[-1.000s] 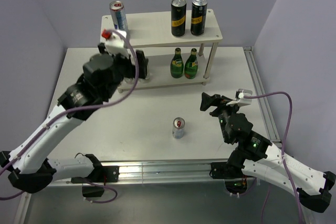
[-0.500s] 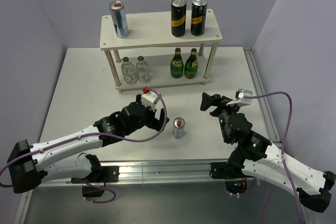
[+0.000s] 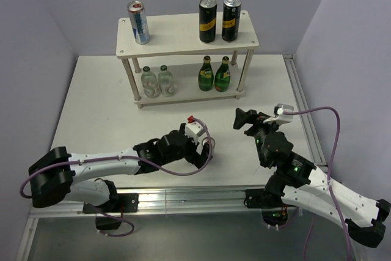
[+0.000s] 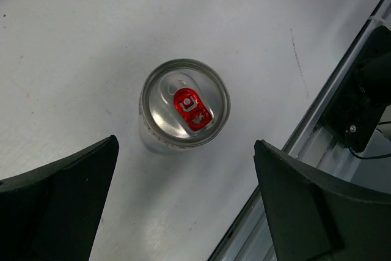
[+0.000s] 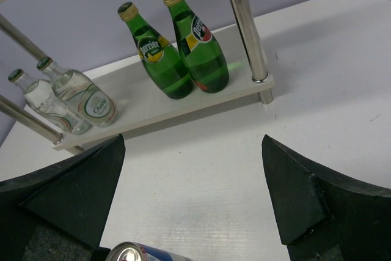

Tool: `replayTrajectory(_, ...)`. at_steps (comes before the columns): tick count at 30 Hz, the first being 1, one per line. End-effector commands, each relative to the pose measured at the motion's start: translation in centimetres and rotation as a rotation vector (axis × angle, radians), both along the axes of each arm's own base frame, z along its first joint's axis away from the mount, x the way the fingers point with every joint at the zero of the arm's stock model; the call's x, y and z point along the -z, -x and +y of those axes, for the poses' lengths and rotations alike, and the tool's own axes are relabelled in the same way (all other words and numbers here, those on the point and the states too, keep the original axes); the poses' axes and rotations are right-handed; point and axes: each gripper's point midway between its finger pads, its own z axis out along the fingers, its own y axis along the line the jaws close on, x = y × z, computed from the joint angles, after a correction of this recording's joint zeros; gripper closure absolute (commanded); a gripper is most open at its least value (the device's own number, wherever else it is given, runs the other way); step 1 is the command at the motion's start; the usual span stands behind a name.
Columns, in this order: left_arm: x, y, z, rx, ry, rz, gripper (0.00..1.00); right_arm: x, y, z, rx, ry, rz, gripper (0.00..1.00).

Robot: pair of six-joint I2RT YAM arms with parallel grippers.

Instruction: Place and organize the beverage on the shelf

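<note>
Left hand [image 4: 185, 151] has swung down from the shelf [image 3: 177, 40], fingers [image 4: 61, 200] apart, can [image 4: 184, 103] just ahead of it; move forward and down centred, close gently.

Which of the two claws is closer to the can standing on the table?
Left. The left gripper hangs just left of the can, its jaws open towards it. The right gripper sits open off to the can's right, clear of it.

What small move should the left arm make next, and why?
Probably move it forward and down until the open jaws flank the can: the can stands upright on the table just ahead of them, and it is the only drink not on the shelf.
</note>
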Motion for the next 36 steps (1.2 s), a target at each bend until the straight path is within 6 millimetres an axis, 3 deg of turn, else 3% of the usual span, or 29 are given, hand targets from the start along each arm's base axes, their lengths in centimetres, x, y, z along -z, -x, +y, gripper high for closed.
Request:
replayTrajectory(1,-0.9,0.1,-1.8,0.012,0.085,-0.010,0.01,0.0,-0.1,-0.5,0.030,-0.016,-0.006,0.00)
replayTrajectory(11,2.0,-2.6,-3.5,-0.152,0.092,-0.082,0.01,0.4,-0.3,-0.2,0.024,0.000,0.007,0.00)
replayTrajectory(15,3.0,-3.8,-3.9,-0.217,0.086,-0.110,0.07,0.4,-0.3,-0.1,0.024,0.000,0.007,0.00)
replayTrajectory(18,3.7,-4.7,-4.2,-0.262,0.073,-0.123,0.26,0.5,-0.4,-0.1,0.029,0.006,0.011,0.00)
replayTrajectory(19,3.9,-4.9,-4.2,-0.274,0.073,-0.123,0.40,0.5,-0.4,-0.1,0.030,0.008,0.011,0.00)
replayTrajectory(21,3.8,-5.2,-4.4,-0.288,0.071,-0.129,0.55,0.5,-0.4,-0.1,0.032,0.009,0.011,0.00)
replayTrajectory(22,3.7,-5.4,-4.4,-0.299,0.062,-0.135,0.97,0.5,-0.4,-0.1,0.032,0.008,0.010,0.00)
replayTrajectory(25,2.0,-5.7,-4.0,-0.329,0.043,-0.162,1.00,0.4,-0.4,-0.2,0.035,0.007,0.009,0.00)
replayTrajectory(26,-0.2,-6.0,-4.2,-0.350,0.071,-0.175,1.00,0.4,-0.4,-0.2,0.034,0.005,0.007,0.00)
replayTrajectory(28,-1.1,-6.6,-2.8,-0.401,-0.015,-0.195,1.00,0.3,-0.4,-0.2,0.031,0.000,0.003,0.00)
replayTrajectory(29,-4.5,-7.1,-3.3,-0.421,0.024,-0.215,1.00,0.2,-0.4,-0.3,0.033,0.000,0.001,0.00)
replayTrajectory(30,-4.5,-7.1,-2.3,-0.425,-0.058,-0.219,1.00,0.2,-0.3,-0.3,0.031,-0.003,0.001,0.00)
replayTrajectory(31,-6.1,-7.5,-2.0,-0.440,-0.075,-0.244,1.00,0.2,-0.3,-0.3,0.030,-0.005,-0.001,0.00)
replayTrajectory(32,-10.0,-8.2,-1.9,-0.487,-0.028,-0.275,1.00,0.1,-0.3,-0.2,0.027,-0.009,-0.003,0.00)
replayTrajectory(34,-11.7,-8.3,-0.9,-0.474,-0.097,-0.285,1.00,0.0,-0.2,-0.3,0.025,-0.011,-0.007,0.00)
replayTrajectory(35,-15.2,-9.4,-0.6,-0.503,-0.044,-0.295,1.00,-0.1,-0.2,-0.3,0.027,-0.015,-0.009,0.00)
replayTrajectory(36,-16.7,-9.8,-0.1,-0.517,-0.032,-0.306,1.00,-0.1,-0.2,-0.4,0.028,-0.016,-0.009,0.00)
